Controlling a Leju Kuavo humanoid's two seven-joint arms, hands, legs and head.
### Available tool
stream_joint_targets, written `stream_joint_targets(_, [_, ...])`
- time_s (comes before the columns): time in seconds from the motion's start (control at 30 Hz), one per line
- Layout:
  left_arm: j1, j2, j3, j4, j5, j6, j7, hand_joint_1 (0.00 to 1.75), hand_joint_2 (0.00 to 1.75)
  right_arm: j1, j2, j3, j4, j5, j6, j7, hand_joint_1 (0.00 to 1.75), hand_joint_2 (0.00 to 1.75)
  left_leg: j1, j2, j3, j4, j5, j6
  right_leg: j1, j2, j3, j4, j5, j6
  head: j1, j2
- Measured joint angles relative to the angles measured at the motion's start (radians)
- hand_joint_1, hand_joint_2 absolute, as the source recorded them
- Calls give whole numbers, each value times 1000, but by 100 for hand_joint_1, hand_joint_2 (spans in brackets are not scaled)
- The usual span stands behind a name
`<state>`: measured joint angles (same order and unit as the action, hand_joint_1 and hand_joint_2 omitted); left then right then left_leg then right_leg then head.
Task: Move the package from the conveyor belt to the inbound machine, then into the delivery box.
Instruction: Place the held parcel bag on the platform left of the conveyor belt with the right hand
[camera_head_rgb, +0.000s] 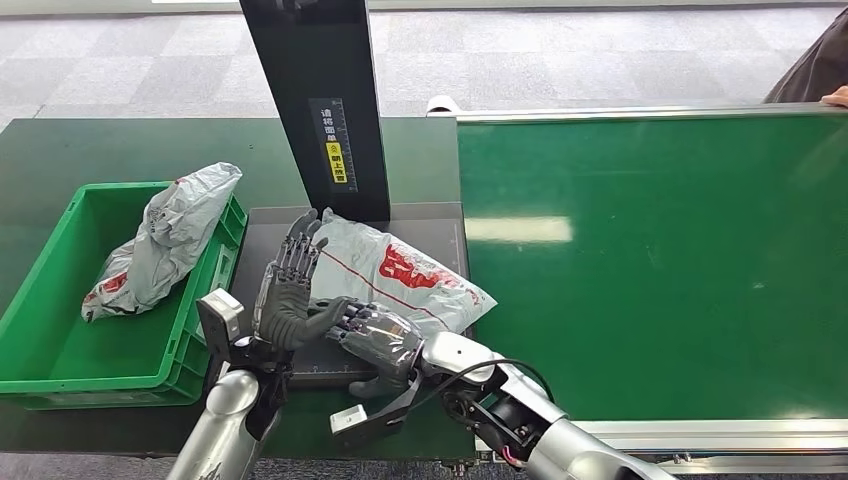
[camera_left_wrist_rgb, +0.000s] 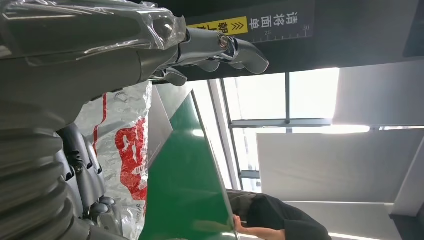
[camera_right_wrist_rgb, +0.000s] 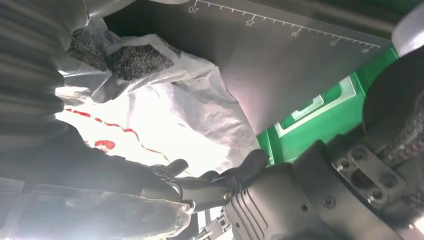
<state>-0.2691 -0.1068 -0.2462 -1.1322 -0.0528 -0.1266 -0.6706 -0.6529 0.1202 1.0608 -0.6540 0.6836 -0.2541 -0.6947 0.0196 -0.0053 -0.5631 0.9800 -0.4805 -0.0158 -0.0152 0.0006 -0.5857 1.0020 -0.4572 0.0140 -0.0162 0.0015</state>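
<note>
The package (camera_head_rgb: 400, 272), a grey-white plastic bag with red print, lies on the dark platform (camera_head_rgb: 268, 232) of the inbound machine, its right end reaching the conveyor belt (camera_head_rgb: 660, 260). My right hand (camera_head_rgb: 375, 335) sits at the bag's near edge with its fingers open, pointing toward my left hand. Just left of the bag, my left hand (camera_head_rgb: 290, 285) stands upright with its fingers spread, palm toward the bag and thumb touching the right hand's fingers. The left wrist view shows the bag (camera_left_wrist_rgb: 131, 150) beyond my left hand (camera_left_wrist_rgb: 215, 47). The right wrist view shows the bag (camera_right_wrist_rgb: 165, 107) close up.
The green delivery box (camera_head_rgb: 60, 250) stands left of the platform with another grey bag (camera_head_rgb: 160, 240) in it. The machine's black column (camera_head_rgb: 320, 100) rises behind the platform. A person (camera_head_rgb: 815, 65) stands at the belt's far right corner.
</note>
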Motion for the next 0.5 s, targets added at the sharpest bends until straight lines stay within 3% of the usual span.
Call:
stream_joint_targets(0.2, [0,-3,-2,0,-3,5,10,0,175,21,-51,9,-158,-193,-59,-1,0,175,0,0,0,0,0,0,0,0,0,0,0,0,0,0])
stream_joint_targets(0.5, [13,-12,-27,-17,-6,10,17,0,175,181,-126,-131,-460,-337,122,9,0,175,0,-1,-1,0,0,0,0,0,0,0,0,0,0,0])
